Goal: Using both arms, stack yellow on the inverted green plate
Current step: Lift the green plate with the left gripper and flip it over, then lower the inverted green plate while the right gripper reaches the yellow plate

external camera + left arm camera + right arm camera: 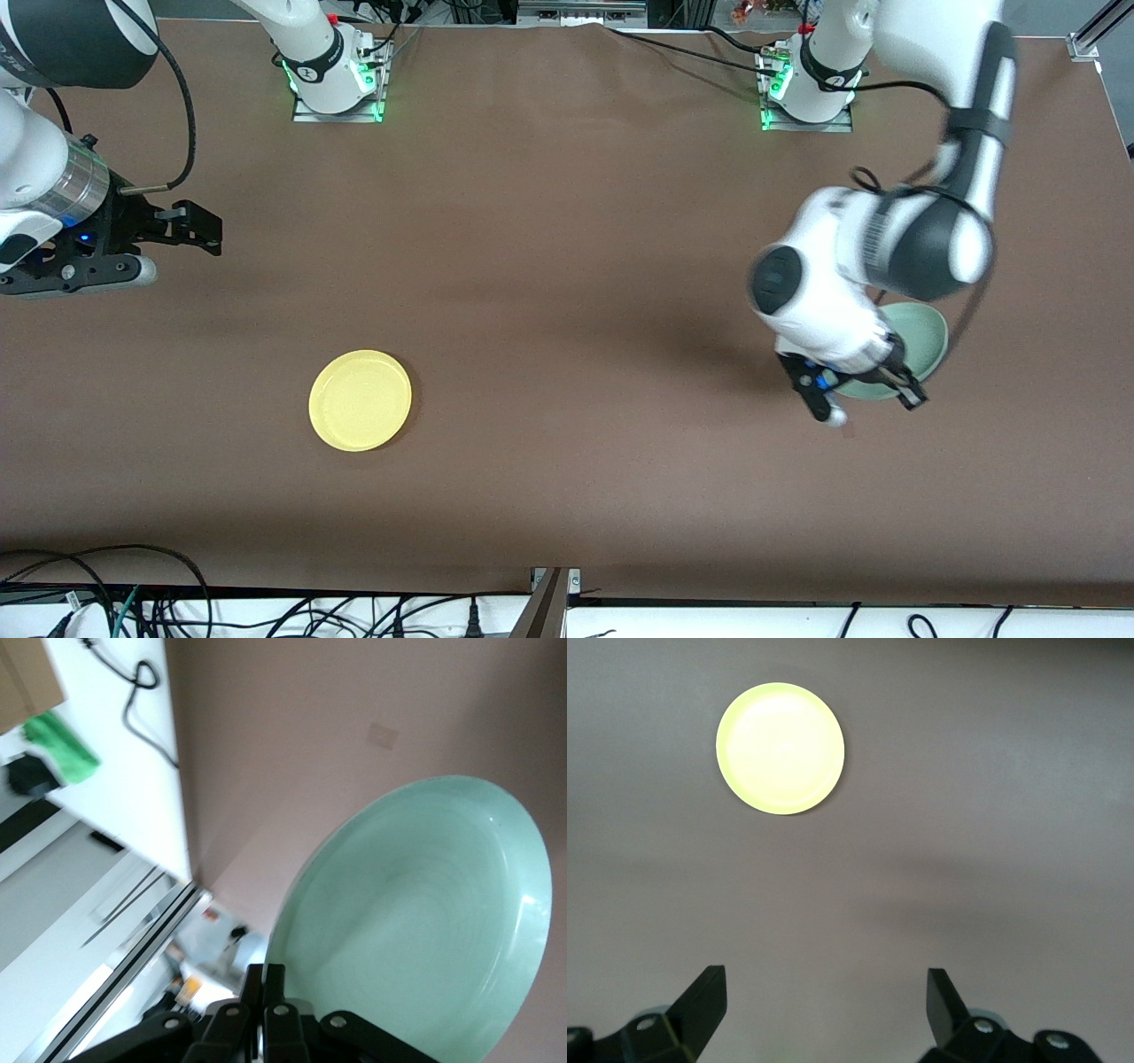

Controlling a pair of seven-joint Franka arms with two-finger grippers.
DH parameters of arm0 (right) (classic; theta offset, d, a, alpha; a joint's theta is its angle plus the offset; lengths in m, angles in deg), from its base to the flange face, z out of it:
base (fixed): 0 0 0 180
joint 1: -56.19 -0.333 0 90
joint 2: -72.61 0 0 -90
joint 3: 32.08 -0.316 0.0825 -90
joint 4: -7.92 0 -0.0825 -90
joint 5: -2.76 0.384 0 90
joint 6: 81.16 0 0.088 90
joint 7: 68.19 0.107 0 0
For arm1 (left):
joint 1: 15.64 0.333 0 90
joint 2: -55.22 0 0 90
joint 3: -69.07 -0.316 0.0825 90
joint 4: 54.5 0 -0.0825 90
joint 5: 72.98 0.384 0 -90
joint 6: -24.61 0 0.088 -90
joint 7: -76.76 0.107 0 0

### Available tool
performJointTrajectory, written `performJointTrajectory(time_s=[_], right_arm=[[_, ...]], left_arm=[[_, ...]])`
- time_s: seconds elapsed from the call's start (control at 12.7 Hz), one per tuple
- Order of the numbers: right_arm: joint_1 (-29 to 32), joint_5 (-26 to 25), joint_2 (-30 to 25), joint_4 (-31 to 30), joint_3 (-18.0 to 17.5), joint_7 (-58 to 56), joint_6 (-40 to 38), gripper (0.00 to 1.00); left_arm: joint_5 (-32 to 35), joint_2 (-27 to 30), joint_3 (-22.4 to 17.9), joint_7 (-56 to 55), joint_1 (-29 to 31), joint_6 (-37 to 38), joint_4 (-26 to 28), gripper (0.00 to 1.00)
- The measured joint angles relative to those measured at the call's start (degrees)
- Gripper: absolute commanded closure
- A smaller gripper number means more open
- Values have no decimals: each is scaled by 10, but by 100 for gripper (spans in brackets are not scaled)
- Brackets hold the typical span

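The pale green plate (921,341) is held tilted on edge above the table at the left arm's end. My left gripper (873,383) is shut on its rim. The left wrist view shows the plate's hollow face (425,921) with the gripper (264,979) pinching the rim between closed fingers. The yellow plate (360,400) lies flat and rim up on the table, toward the right arm's end. My right gripper (182,244) hangs open and empty above the table, apart from the yellow plate. In the right wrist view the yellow plate (780,749) lies well ahead of the open gripper (824,979).
The brown table (567,266) carries only the two plates. The arm bases (335,80) stand along the edge farthest from the front camera. Cables (133,602) hang below the nearest edge.
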Motion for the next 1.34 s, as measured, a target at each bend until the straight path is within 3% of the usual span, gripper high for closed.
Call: performJointTrajectory(time_s=[0.39, 0.71, 1.26, 1.34], right_arm=[[0, 0, 0, 0, 0, 0, 0, 0], [0, 10, -3, 0, 2, 0, 3, 0], [1, 39, 10, -5, 5, 0, 22, 0], [2, 40, 16, -10, 5, 0, 32, 0]], left_arm=[[102, -75, -2, -207, -137, 146, 2, 100], [106, -151, -4, -363, -198, 205, 2, 100], [82, -213, -5, -514, -273, 229, -26, 100], [76, -216, -5, -521, -278, 234, -31, 86]])
